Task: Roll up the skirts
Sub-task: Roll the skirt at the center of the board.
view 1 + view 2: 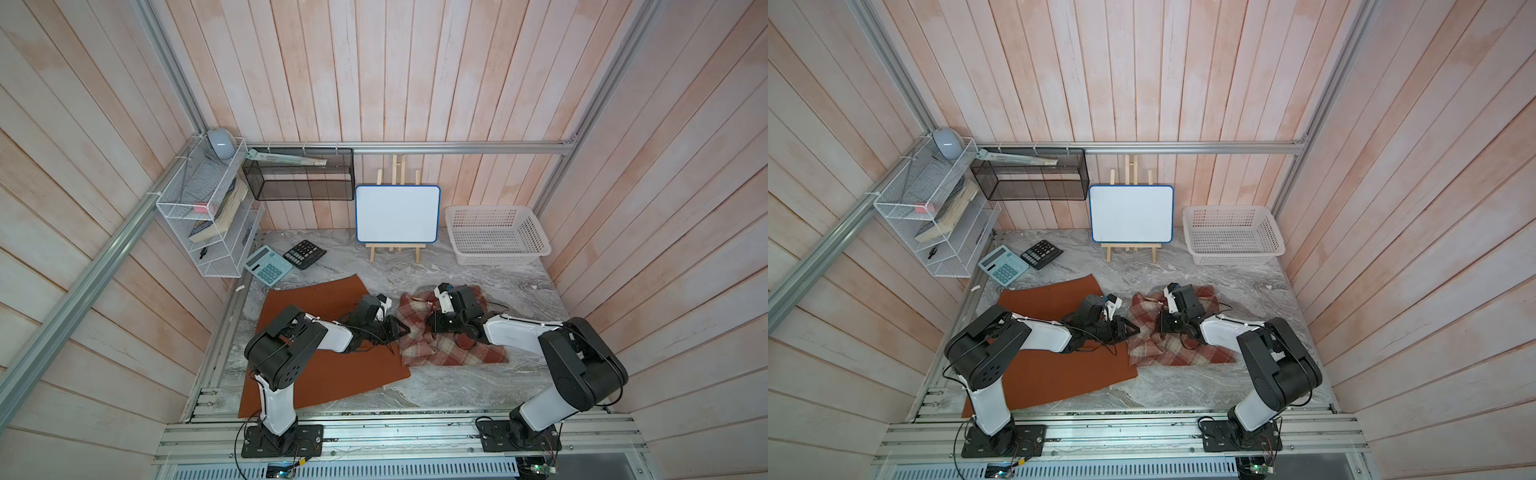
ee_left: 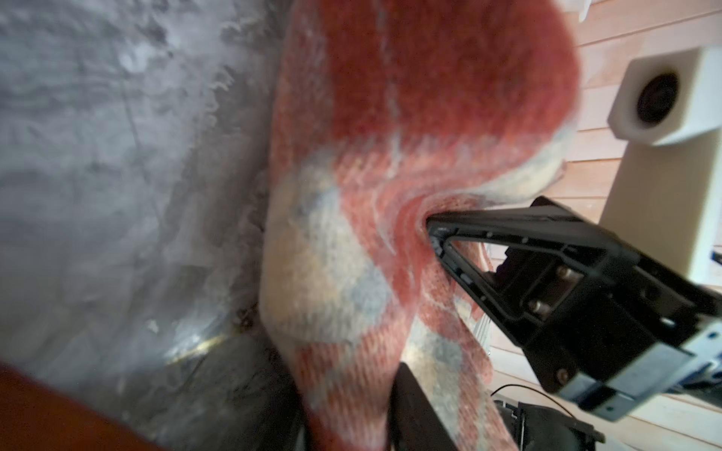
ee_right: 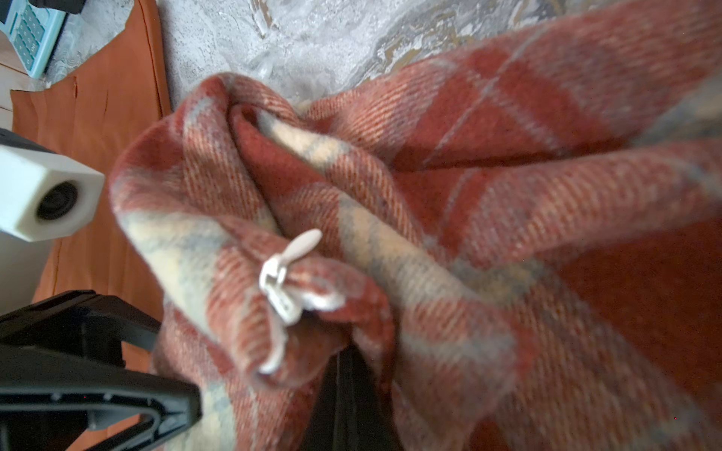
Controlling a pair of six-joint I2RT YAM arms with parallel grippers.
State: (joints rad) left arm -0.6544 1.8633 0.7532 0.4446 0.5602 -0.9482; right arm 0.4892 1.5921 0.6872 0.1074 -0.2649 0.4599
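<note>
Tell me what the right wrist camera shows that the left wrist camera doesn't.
Only the right wrist view shows a white zipper pull and a corner of the teal calculator. Only the left wrist view plainly shows the right gripper, shut on a fold of the plaid skirt, with the right arm's wrist camera behind it. Both views show the plaid skirt bunched on the marble table, and both catch part of the rust-orange skirt.

Both arms are being held low over the bench's middle; left gripper (image 1: pixel 401 330) and right gripper (image 3: pixel 343 375) are each being pinched shut on the plaid skirt (image 1: pixel 449 353).
</note>
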